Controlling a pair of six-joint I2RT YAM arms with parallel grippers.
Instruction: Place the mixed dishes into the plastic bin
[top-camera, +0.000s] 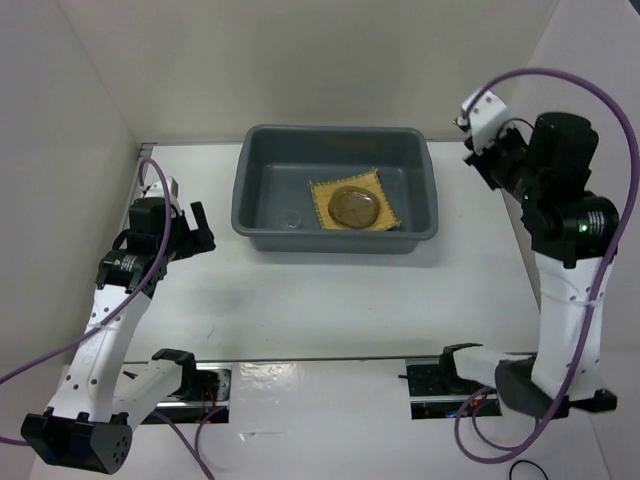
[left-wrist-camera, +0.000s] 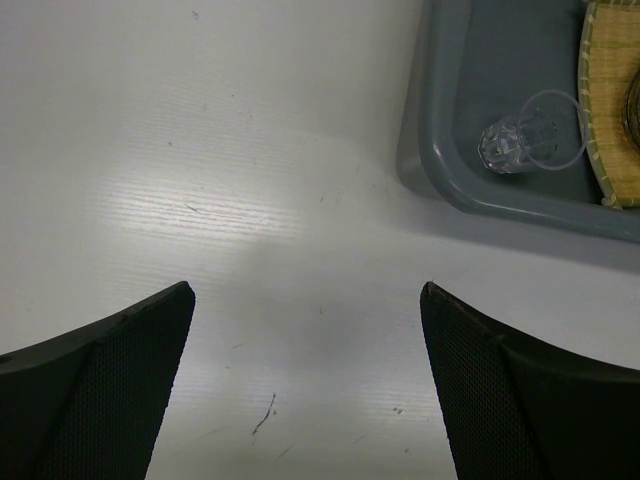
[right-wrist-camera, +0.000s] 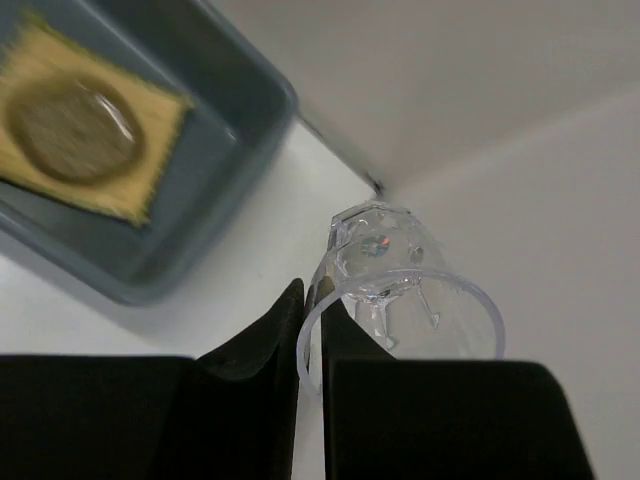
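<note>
Both arms have white shells and black joints: the left arm (top-camera: 105, 330) at lower left, the right arm (top-camera: 565, 305) at right; a purple cable (top-camera: 545, 71) loops off each; a green light (top-camera: 583, 227) glows on the right arm; the left gripper (left-wrist-camera: 306, 287) has black, finely textured wedge fingers (left-wrist-camera: 90, 400).

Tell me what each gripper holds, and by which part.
The right gripper pinches a clear cup by its rim, the wall between its fingers. The left gripper is open and holds nothing.
</note>
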